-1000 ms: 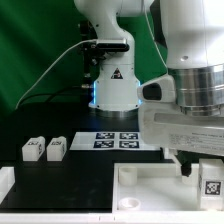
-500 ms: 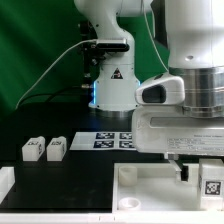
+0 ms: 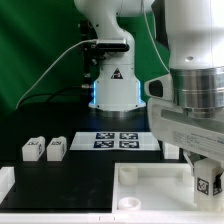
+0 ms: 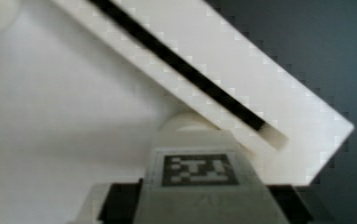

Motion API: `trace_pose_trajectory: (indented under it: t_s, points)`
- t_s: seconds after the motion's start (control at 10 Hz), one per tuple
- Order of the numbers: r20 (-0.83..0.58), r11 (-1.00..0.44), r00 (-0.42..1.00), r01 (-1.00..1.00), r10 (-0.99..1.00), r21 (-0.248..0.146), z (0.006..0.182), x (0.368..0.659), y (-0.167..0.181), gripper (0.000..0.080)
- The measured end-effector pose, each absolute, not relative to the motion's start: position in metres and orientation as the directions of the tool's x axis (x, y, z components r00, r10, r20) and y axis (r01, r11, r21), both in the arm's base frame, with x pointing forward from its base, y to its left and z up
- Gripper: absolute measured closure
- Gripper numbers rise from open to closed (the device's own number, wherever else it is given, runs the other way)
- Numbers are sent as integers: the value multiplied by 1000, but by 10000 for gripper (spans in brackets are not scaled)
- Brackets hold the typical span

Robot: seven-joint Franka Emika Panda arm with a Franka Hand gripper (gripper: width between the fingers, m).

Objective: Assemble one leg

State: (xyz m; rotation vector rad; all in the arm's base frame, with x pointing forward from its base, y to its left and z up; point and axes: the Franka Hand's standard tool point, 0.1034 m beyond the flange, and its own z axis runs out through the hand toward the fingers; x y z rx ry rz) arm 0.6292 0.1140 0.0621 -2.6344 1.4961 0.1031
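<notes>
Leg (image 3: 206,184) in gripper (image 3: 205,180), over white tray (image 3: 140,190).

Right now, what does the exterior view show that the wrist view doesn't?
Only the exterior view shows two spare legs on the black table toward its left, the marker board, and the arm's base. Only the wrist view shows the slotted edge of the white tray close up. Both show the tagged leg between the fingers, at the tray.

The exterior camera is facing the arm's base across the black table (image 3: 80,178), close in. The wrist camera is looking steeply down, very near the white tray (image 4: 50,110); both are showing this tray (image 3: 150,190).
</notes>
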Motion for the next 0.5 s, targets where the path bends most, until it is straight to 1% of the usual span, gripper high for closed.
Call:
trace_pose_trajectory:
  t_s: [0.2, 0.3, 0.4, 0.5]
  points:
    - [-165, -158, 159, -987, -973, -18, 62, 631, 113, 509]
    - [-186, 58, -58, -998, -981, 7, 62, 633, 114, 509]
    - [-196, 229, -230, -973, -953, 28, 62, 634, 116, 509]
    - [-192, 307, -310, -951, -931, 43, 62, 634, 117, 508]
